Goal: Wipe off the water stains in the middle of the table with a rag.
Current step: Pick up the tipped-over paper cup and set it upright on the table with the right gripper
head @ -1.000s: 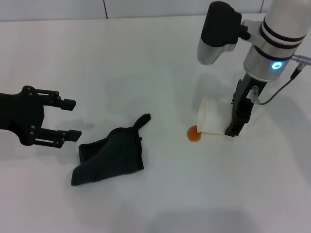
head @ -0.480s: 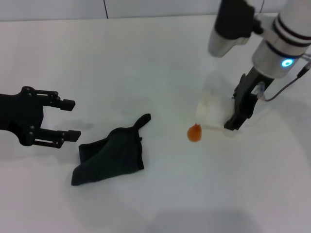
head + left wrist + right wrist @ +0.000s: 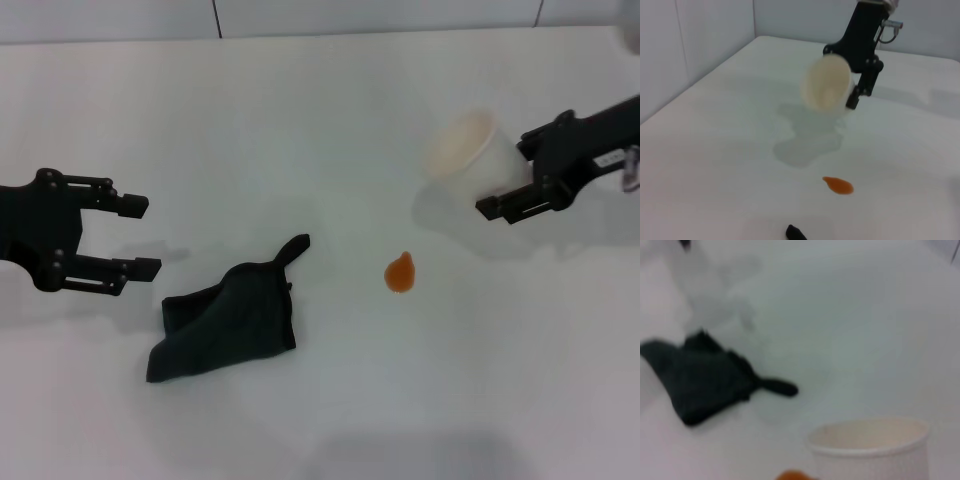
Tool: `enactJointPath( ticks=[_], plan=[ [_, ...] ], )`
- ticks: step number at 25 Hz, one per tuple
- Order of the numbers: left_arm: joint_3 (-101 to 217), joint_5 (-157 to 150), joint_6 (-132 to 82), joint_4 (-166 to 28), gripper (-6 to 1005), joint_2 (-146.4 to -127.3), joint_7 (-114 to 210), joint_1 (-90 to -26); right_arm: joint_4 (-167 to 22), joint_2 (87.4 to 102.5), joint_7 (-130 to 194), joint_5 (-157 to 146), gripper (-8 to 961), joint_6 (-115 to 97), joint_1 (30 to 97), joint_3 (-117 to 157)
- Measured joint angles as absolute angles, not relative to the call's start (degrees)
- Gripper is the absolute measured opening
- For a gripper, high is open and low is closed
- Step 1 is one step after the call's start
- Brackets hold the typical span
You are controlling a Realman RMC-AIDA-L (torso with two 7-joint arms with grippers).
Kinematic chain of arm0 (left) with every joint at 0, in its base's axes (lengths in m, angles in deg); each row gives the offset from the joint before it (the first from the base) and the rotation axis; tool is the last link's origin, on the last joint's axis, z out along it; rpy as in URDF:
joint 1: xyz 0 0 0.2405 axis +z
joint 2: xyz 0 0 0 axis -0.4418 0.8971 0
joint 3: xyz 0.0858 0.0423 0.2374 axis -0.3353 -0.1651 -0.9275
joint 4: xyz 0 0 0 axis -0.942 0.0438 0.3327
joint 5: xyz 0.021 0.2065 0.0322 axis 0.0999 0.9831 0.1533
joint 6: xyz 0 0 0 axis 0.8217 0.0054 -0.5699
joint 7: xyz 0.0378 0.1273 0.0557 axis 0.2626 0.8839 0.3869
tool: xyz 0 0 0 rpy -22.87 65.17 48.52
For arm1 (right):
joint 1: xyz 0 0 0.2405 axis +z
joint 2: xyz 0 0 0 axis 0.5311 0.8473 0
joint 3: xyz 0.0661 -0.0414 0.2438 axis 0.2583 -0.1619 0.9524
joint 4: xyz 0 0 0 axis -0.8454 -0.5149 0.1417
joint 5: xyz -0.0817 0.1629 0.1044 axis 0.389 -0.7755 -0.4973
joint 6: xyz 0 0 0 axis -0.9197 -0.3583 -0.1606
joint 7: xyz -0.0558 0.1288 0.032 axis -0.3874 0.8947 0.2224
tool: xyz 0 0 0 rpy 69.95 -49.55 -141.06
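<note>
Rag (image 3: 224, 322), dark and crumpled, lies on the white counter (image 3: 300, 120) beside the orange water stains (image 3: 400, 273); left end effector (image 3: 135, 236) gapes nearby, right end effector (image 3: 505, 182) clamps a pale cup (image 3: 462, 153)

Left hand (image 3: 128, 236) at nine o'clock, low over the desk (image 3: 300, 120), two black fingers (image 3: 125, 205) spread wide apart, holding nothing, pointing toward three o'clock. Right hand (image 3: 508, 178) at two o'clock, lifted up, black fingers closed around a white cup (image 3: 462, 152), cup tipped on its side, mouth turned toward nine o'clock.
</note>
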State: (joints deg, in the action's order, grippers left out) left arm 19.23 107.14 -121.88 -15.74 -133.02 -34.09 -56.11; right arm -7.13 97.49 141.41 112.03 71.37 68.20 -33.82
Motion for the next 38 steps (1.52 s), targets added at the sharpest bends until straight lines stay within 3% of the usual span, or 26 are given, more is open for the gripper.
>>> enactJointPath(
  ticks=[7, 10, 22, 38],
  plan=[
    [19.2, 107.0, -122.0, -15.4, 743, -132.79, -34.8, -56.5, -9.5, 97.58, 124.9, 89.7, 678, 65.2, 56.1, -30.1],
    [19.2, 107.0, -122.2, -15.1, 743, -132.50, -35.4, -56.5, -15.2, 97.54, 116.9, 81.6, 677, 63.5, 54.1, -30.0],
    [19.2, 106.6, -122.3, -15.0, 742, -132.03, -35.9, -57.0, -44.9, 97.54, 89.3, 60.5, 677, 61.2, 53.9, -29.4],
    [19.0, 106.9, -122.3, -15.0, 742, -132.12, -35.8, -57.0, -63.8, 98.09, 69.9, 50.3, 676, 61.6, 55.3, -29.5]
  ],
)
